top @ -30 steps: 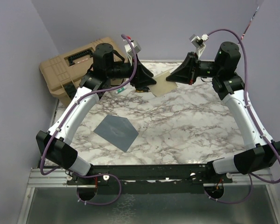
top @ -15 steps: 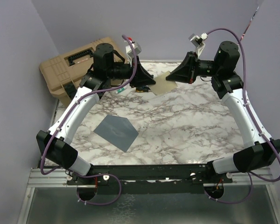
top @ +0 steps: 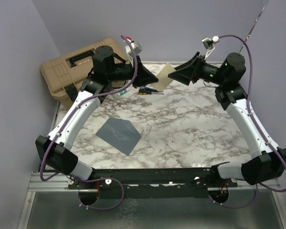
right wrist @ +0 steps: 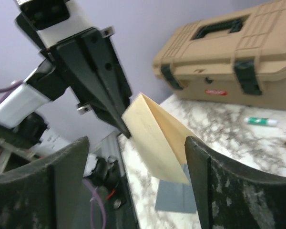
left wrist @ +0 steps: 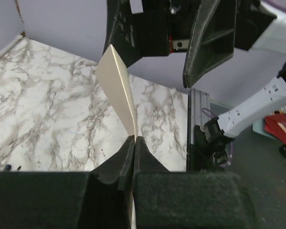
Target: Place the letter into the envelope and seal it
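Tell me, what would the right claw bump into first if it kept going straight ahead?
Most likely the paper letter. The right claw is open and points right at it, while the left claw pinches one corner shut. There is hardly any gap between the right claw and the letter.

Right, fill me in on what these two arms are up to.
The left pincer is shut on a corner of the flat cream-tan paper letter, holding it up in the air over the far side of the marble-patterned table. The right pincer faces the sheet with its fingers wide open and is not clamping it. The slate blue-grey paper envelope lies flat on the table nearer the left arm, untouched, so the letter is not yet inside.
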Motion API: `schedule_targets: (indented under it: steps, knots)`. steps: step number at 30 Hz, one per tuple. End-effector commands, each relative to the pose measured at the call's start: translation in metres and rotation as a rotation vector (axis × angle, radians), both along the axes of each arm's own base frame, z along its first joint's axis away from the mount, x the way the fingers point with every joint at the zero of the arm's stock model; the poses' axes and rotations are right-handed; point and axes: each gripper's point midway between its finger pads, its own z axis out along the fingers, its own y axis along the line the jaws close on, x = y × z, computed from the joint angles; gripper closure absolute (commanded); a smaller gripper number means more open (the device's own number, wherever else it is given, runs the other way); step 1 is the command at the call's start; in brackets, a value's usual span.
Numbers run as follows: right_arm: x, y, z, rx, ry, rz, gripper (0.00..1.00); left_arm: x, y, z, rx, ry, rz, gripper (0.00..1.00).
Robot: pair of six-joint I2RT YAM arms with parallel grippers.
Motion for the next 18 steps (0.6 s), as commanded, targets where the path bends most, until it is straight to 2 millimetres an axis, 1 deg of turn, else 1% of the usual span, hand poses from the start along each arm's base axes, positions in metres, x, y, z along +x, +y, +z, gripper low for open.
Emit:
schedule_targets:
  steps: [1,3,4,5,8,10,13,18]
  knots:
    - [0.012,-0.023,0.047,0.194,-0.104,-0.273,0.11,0.004,0.009,0.05,-0.154,-0.066,0.141,1.0]
    - [0.015,-0.03,0.047,0.243,-0.098,-0.329,0.04,0.002,0.011,0.064,-0.225,-0.046,0.156,1.0]
    - [0.014,-0.031,0.046,0.269,-0.09,-0.33,0.02,0.002,0.011,0.068,-0.264,-0.024,0.163,1.0]
    - [0.012,-0.029,0.044,0.288,-0.079,-0.307,0.01,0.002,0.012,0.075,-0.306,-0.01,0.169,1.0]
    - [0.003,-0.014,0.039,0.306,-0.031,-0.158,0.01,0.004,0.015,0.09,-0.419,0.08,0.189,1.0]
    - [-0.006,-0.005,0.041,0.336,-0.024,-0.057,0.02,0.008,0.017,0.093,-0.46,0.12,0.213,1.0]
    - [-0.021,0.002,0.051,0.377,-0.044,0.054,0.05,0.011,0.018,0.096,-0.512,0.158,0.232,1.0]
    - [-0.024,0.011,0.061,0.387,-0.044,0.107,0.16,0.007,0.017,0.097,-0.55,0.187,0.215,1.0]
